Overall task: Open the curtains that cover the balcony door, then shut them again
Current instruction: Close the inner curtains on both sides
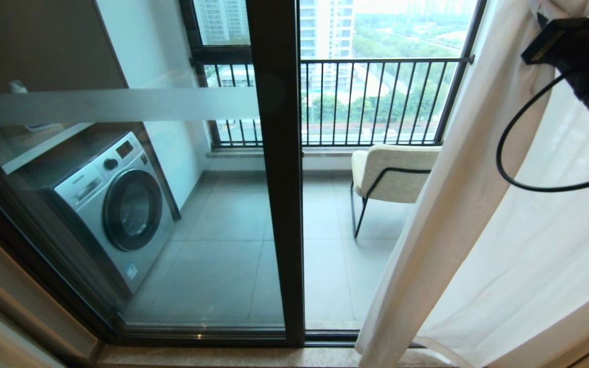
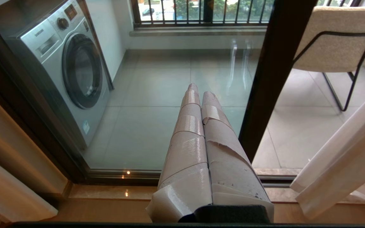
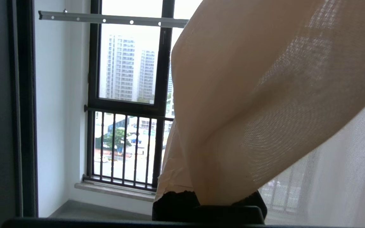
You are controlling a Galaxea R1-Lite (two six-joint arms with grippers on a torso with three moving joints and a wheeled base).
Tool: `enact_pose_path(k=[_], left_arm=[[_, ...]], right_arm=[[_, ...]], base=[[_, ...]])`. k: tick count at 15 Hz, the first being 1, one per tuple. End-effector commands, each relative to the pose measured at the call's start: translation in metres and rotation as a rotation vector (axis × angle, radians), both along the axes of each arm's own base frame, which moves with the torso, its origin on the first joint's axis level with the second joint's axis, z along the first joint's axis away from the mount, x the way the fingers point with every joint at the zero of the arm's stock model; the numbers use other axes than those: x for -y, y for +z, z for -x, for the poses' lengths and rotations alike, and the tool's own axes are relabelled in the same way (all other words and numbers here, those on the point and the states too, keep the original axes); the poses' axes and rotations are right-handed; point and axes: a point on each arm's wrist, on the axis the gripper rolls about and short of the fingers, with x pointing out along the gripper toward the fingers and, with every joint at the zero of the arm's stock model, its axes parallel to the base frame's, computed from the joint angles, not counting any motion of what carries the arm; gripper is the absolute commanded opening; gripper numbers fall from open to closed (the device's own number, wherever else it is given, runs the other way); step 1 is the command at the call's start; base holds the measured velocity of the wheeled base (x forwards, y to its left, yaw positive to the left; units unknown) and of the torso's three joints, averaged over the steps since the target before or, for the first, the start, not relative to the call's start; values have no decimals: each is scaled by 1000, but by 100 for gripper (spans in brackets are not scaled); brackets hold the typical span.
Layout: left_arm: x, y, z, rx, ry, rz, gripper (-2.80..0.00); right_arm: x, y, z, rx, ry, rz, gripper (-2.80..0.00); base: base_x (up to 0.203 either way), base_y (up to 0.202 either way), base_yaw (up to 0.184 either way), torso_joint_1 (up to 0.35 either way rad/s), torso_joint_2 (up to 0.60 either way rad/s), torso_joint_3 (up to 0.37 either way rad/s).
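The curtains point(image 1: 478, 214) hang at the right side of the head view as sheer white fabric, their long folds running from the upper right of the frame down to the hem at the lower middle. To their left the balcony door point(image 1: 276, 168) is uncovered: through its glass I see the washing machine point(image 1: 115, 204) at the left, the chair point(image 1: 391, 171) near the centre and the railing point(image 1: 376, 99) behind. The right gripper point(image 3: 208, 202) is raised in the upper right corner of the head view, at the top part of the curtain. In the right wrist view the fabric lies draped over its fingers and hides them partly; the fingers are clenched together, and the cloth seems to be caught by them, though the pinch itself is not visible. The left gripper point(image 2: 200, 91) is low, pointing at the glass near the dark middle frame, its fingers point(image 2: 185, 139) pressed together on nothing, and the curtain is well apart from it toward the right. So the right arm is clearly nearer. In my judgement the door is now open to view, and to close the curtains the fabric must travel sideways toward the left of the frame, across its vertical folds.
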Motion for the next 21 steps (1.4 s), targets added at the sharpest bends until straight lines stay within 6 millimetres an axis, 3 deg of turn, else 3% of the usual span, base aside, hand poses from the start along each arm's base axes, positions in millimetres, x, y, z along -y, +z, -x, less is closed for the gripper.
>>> enact_pose_path(k=[1, 21], left_arm=[[0, 0, 0, 0, 1, 0, -280], [0, 0, 0, -3, 2, -3, -280]], right_arm=[[-1, -2, -4, 4, -1, 0, -280], [0, 2, 1, 32, -1, -5, -280]], base=[[0, 191, 3, 0, 2, 2], [0, 192, 1, 3, 2, 3]])
